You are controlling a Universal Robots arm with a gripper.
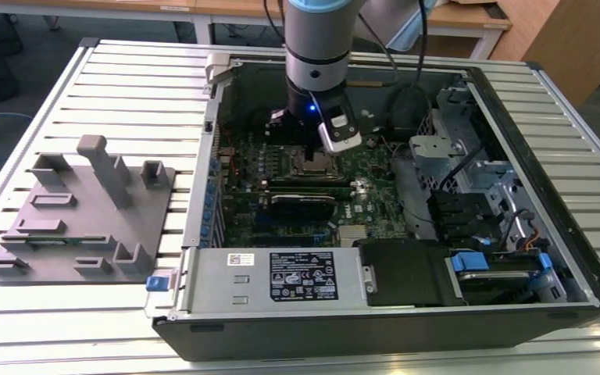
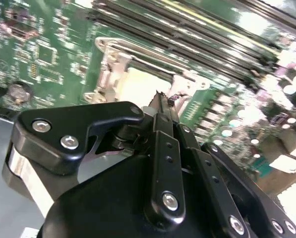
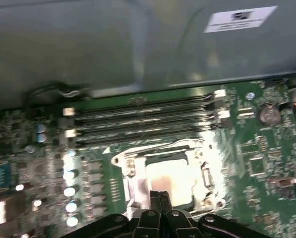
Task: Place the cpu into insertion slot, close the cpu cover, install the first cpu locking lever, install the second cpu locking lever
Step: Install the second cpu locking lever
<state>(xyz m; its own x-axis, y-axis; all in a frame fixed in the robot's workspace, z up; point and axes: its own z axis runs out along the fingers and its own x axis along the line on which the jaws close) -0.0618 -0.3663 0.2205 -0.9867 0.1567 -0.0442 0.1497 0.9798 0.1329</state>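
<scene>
The cpu shows as a pale, glaring square lying in the insertion slot on the green board. The silvery cpu cover lies flat around it as a frame. A thin metal locking lever runs along the cover's edge on the memory slot side, and it shows as a bent wire in the second wrist view. My gripper hangs just above the socket's near edge, its black fingers pressed together with nothing seen between them. In the exterior view the gripper stands over the socket inside the open case.
Long black memory slots run beside the socket. The case walls surround the board, with a power supply at the front and drive cages at the exterior view's right. A grey fixture block sits on the slatted table outside.
</scene>
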